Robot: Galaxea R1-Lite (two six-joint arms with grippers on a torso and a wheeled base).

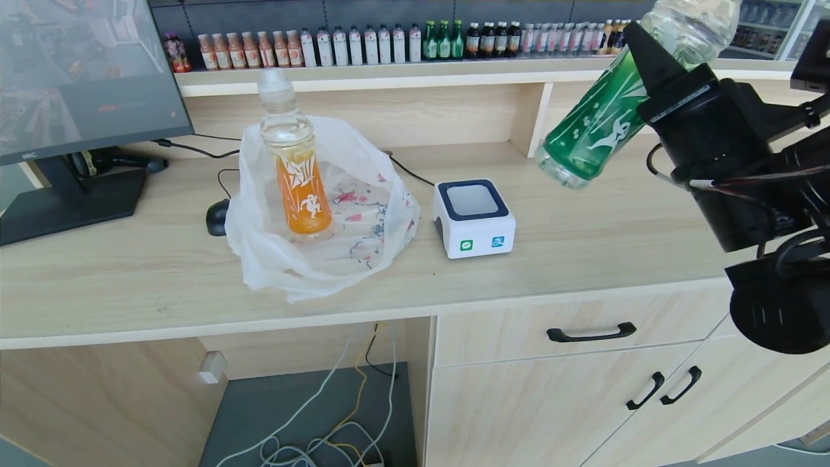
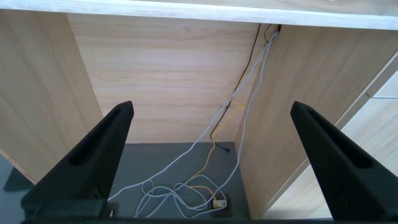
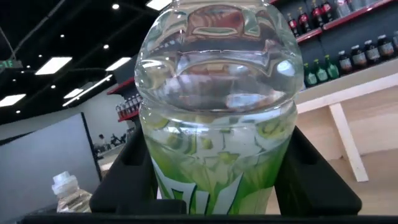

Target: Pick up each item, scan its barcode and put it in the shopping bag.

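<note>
Right pincer (image 3: 217,186) is clamped on the green bottle (image 1: 596,126), jaws closed against both sides of its clear shoulder, and it hangs tilted in the air at the upper right of the frame, base pointing down and left. Left pincer (image 2: 211,106) is spread wide with nothing in it, low down in front of the opening under the counter (image 1: 616,220).

The scan looks like the step in hand. The scanner (image 1: 473,217) sits at the centre of the frame with its window facing up, well apart from the bottle. I reckon I want the label swept low over that window, bottle rolled so the barcode faces down; I can't see the code from here. My grip is high on a smooth curved part, so a slow swing seems wise, or it could slip.

Left of the scanner, the bag (image 1: 382,227) lies open and slumped, an orange bottle (image 1: 299,188) standing upright inside. The drop should go beside it without knocking it.

The counter is pale wood. There's a monitor (image 1: 84,71) at upper left, a mouse (image 1: 217,217) just left of the bag, a shelf (image 1: 363,76) of drinks along the top, drawers (image 1: 590,334) at lower right and cables (image 1: 337,428) on the floor below
</note>
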